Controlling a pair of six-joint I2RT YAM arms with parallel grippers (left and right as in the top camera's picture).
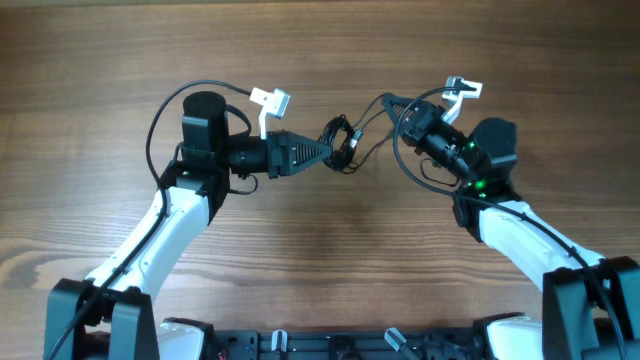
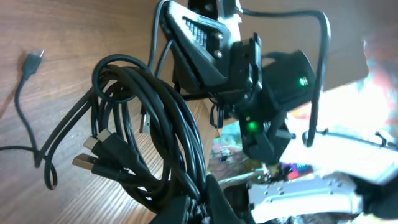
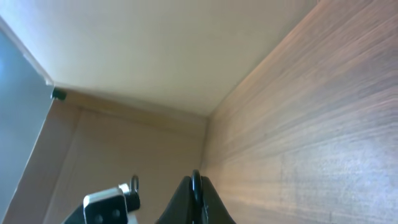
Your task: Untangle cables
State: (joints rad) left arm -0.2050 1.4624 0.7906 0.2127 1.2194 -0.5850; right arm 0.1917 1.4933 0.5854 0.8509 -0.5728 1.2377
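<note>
wood table (image 1: 320, 60), cables (image 1: 343, 140) clamped between left fingers (image 1: 315, 153)

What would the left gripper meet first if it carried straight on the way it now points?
The left gripper is clamped on the cables, so those come first. Pushing on, it would likely meet the right arm next, though heights are unclear.

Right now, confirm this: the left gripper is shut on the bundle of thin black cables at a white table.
Not white: the overhead view shows a brown wooden table. The left gripper is shut on the bundle of thin black cables.
</note>
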